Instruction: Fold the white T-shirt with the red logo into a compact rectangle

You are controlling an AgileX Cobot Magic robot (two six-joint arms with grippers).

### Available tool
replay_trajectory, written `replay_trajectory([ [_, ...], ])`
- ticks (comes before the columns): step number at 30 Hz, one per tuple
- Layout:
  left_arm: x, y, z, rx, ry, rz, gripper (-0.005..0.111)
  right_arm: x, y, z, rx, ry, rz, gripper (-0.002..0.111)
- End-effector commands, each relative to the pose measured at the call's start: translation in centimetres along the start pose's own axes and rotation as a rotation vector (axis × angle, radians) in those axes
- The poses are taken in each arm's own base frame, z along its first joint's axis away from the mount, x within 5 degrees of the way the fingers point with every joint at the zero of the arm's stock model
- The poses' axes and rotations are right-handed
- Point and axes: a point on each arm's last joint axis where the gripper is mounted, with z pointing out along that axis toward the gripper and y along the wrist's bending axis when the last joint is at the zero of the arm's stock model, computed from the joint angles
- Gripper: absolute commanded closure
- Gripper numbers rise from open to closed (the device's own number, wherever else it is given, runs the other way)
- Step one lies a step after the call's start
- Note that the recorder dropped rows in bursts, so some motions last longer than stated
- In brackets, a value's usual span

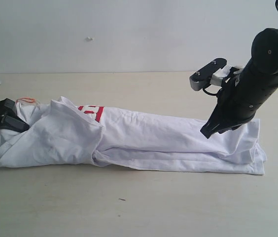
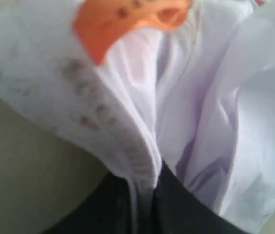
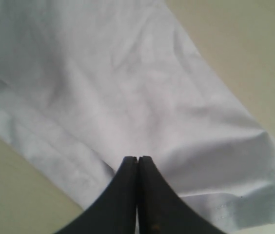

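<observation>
Shirt: white and wrinkled, it lies on the table, folded lengthwise into a long band. Its collar end is at my left gripper and its hem end is under my right.
Logo: on the shirt's upper side, nearer the collar end. Only a small red part shows, and a folded flap of the shirt covers the rest.
Tag: orange, at the shirt's collar, close to my left grip.
Left gripper: low at the shirt's collar end, closed down to a narrow gap. It pinches the ribbed collar edge, and the cloth runs between my two black fingers.
Right gripper: over the shirt's hem end, with my arm slanting down toward it. The fingers are pressed fully together and hold nothing. The tips sit over the cloth, but I cannot tell whether they touch it.
</observation>
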Motion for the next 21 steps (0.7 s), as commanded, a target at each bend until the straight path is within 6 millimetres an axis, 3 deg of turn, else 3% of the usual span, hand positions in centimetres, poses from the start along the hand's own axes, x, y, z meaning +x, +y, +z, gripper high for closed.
replay_trajectory([
  [1, -0.2, -0.9, -0.5, 0.019, 0.010, 0.034, 0.107, -0.3, -0.2, -0.4, 0.010, -0.025, -0.004, 0.108],
  [5, -0.9, -2.2, -2.1, -0.008, -0.027, 0.024, 0.107, -0.3, -0.2, -0.4, 0.010, -0.025, -0.004, 0.108],
  [10, -1.8, -5.2, -5.4, -0.035, -0.089, 0.060, 0.107, -0.4, -0.3, -0.4, 0.015, -0.037, -0.004, 0.108],
  [17, -2.5, -11.6, -8.4, -0.056, -0.132, 0.130, 0.107, -0.3, -0.2, -0.4, 0.008, -0.027, -0.001, 0.108],
  [21, -2.8, -15.3, -8.2, -0.046, -0.140, 0.167, 0.107, -0.2, 0.2, -0.4, -0.036, -0.014, 0.007, 0.108],
])
